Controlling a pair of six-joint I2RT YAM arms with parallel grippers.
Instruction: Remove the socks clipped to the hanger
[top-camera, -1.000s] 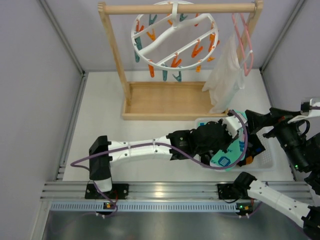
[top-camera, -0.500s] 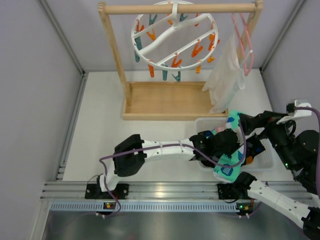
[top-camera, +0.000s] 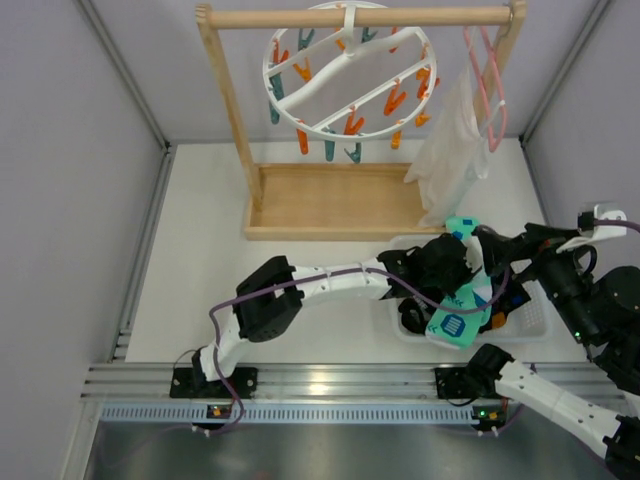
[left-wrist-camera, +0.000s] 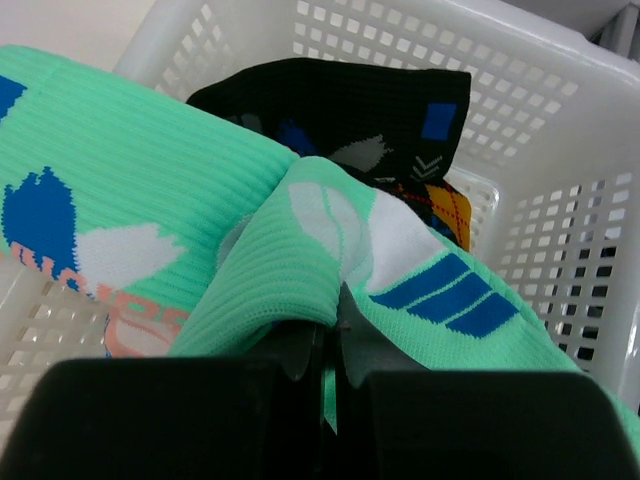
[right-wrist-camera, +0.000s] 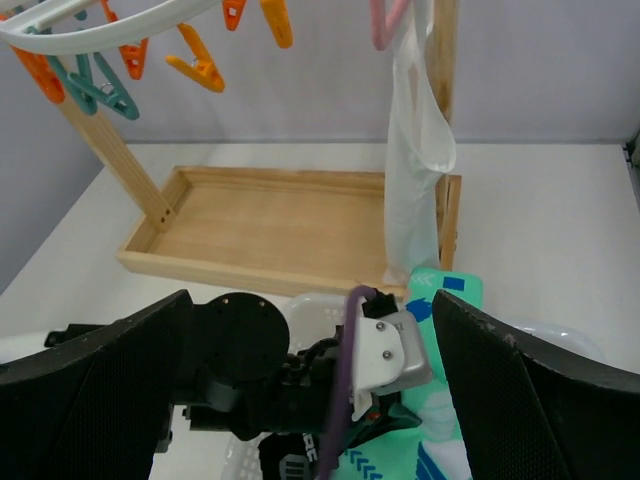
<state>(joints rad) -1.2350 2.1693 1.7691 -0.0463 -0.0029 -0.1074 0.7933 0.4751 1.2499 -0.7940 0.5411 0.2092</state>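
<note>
Overhead, the left pincer (left-wrist-camera: 330, 330) is pressed tight on a fold of the teal sock (left-wrist-camera: 150, 180), its fingers nearly meeting with the ribbed fabric bunched between them. The sock drapes over both sides of the grip. In the top view its long axis runs roughly from 12 o'clock down to 6 o'clock, with the patterned toe end hanging lowest at 6.

Directly beneath lies the white basket (left-wrist-camera: 560, 120), already holding a black sock (left-wrist-camera: 340, 100) and a scrap of orange argyle sock (left-wrist-camera: 450, 210). The drop is therefore straight down, and it looks to need only a release. The lower end of the sock trails toward the basket's 6 o'clock rim and could catch there.

Across the basket at 3 o'clock, the right pincer (right-wrist-camera: 320, 380) hovers with its fingers spread wide, holding nothing. The left arm is plainly the nearer one.

Far off at 12 o'clock on the table (top-camera: 200, 250), the hanger (top-camera: 322, 85) hangs from the wooden rail (top-camera: 360, 17). No sock shows on its orange and teal clips (top-camera: 350, 125), so the task appears close to done.
</note>
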